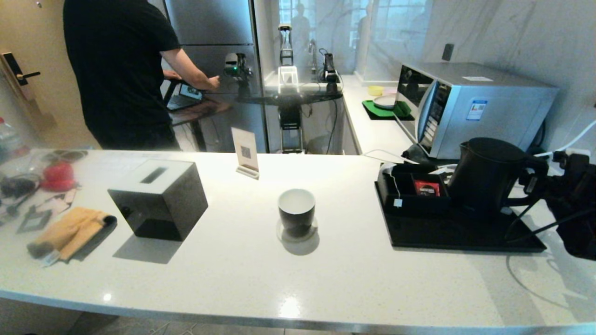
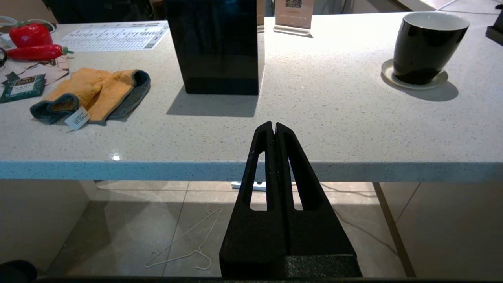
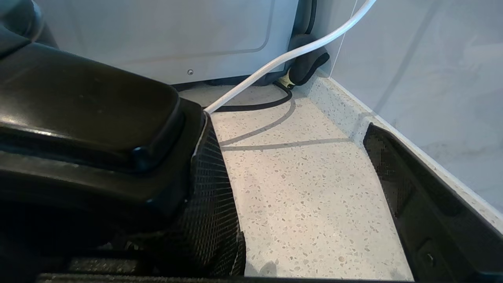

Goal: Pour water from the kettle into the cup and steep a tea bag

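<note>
The matte black kettle [image 1: 486,174] stands on a black tray [image 1: 456,239] at the right of the counter. My right gripper [image 1: 535,179] is at its loop handle and stands open. In the right wrist view the kettle's black top [image 3: 78,102] lies against the outer side of one finger, and only bare counter shows between the right gripper's [image 3: 286,122] jaws. The cup [image 1: 296,211] [image 2: 428,43] sits on a pale coaster mid-counter, and its inside looks white. The tea bag's string and tag [image 1: 397,202] hang over a tray compartment. My left gripper [image 2: 274,125] is shut and empty, raised before the counter's front edge.
A black cube box [image 1: 158,197] stands left of the cup and an orange cloth [image 1: 70,230] lies further left. A red packet [image 1: 427,187] lies in the tray compartment. Behind the kettle are a microwave [image 1: 470,107], a white cable [image 3: 275,63] and the wall. A person stands at the back left.
</note>
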